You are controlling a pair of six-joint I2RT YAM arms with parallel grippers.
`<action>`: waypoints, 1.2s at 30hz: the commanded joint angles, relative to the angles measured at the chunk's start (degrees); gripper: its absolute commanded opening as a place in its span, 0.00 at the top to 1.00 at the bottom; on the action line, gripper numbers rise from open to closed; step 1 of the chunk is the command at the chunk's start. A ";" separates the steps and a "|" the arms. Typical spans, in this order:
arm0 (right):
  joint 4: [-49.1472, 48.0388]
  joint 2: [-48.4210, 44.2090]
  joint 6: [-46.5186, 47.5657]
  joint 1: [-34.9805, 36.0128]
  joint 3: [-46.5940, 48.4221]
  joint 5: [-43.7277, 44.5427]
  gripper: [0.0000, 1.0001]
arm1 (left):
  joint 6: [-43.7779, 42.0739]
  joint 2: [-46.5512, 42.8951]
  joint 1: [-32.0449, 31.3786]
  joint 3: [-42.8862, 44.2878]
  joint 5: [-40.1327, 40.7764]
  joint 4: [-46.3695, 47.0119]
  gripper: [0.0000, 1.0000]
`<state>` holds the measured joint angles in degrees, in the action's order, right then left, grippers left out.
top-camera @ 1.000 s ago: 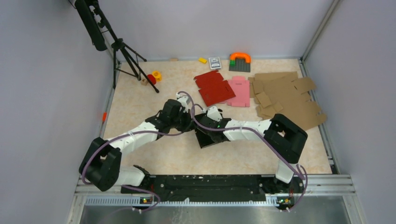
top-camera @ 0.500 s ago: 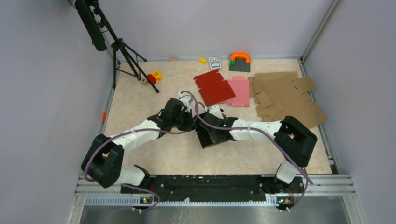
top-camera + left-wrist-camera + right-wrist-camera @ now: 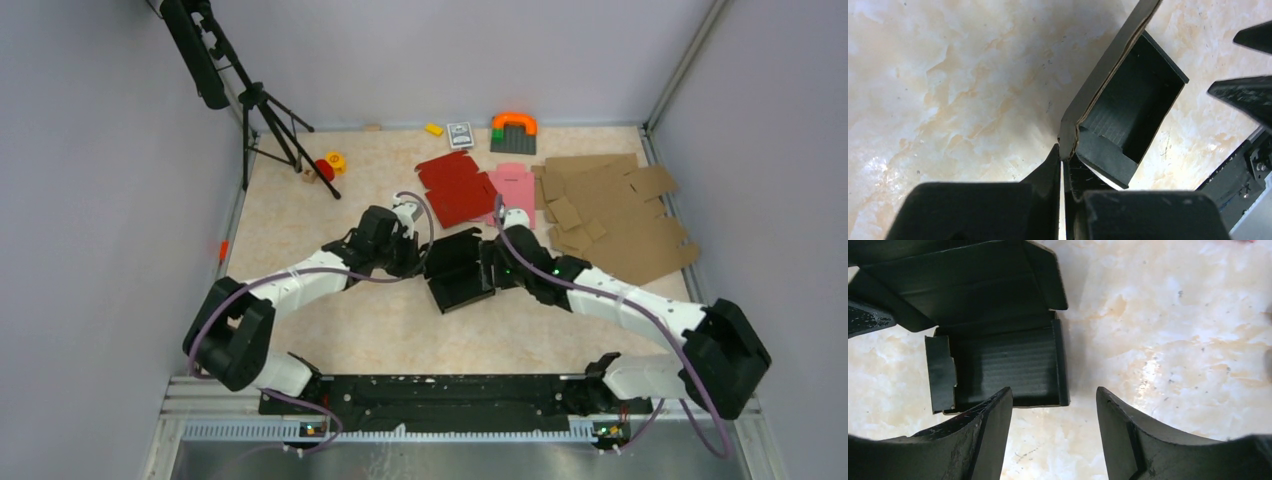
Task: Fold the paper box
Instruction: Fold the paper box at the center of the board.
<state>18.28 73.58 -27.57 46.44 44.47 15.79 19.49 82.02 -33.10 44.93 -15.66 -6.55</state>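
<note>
Since your right fingers spread: the right gripper (image 3: 1053, 396) has let go of the black thin-cardboard paper box (image 3: 458, 270) and drawn back rightward; its walls likely stand unaided now.
Left side: your left gripper (image 3: 1063, 156) has its fingers pressed together, pinching a raised flap's corner.
Box place: frame centre, top view, on the marbled worktop (image 3: 330, 330).
Inside: half-formed tray, holding nothing.

The right arm (image 3: 620, 300) has swung out rightward, its jaws widening and drawing back from the paper box (image 3: 458, 270).
</note>
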 commanded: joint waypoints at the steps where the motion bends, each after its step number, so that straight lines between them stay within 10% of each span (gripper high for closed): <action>1: -8.09 -8.08 2.40 -3.81 -4.87 -5.28 0.38 | -4.43 0.57 -0.21 2.47 -3.40 3.84 1.00; 13: -30.75 -9.94 14.64 -14.95 -11.80 -18.44 0.31 | -15.07 5.54 -0.24 7.72 -7.30 2.44 0.98; 18: -40.94 -4.95 11.41 -26.91 -12.43 -36.75 0.25 | -18.30 9.04 -0.30 11.28 -7.90 -0.71 0.98; 26: -38.96 9.10 21.89 -28.99 -4.40 -46.72 0.27 | -22.93 12.62 -0.30 16.09 -7.64 -3.79 0.96; 36: -43.61 13.67 19.51 -28.88 -4.08 -48.48 0.66 | -21.12 16.65 -0.21 22.56 -3.07 -7.12 0.95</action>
<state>-19.35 88.09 -7.53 17.45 39.55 -30.85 -3.11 98.04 -33.17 64.49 -21.52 -13.10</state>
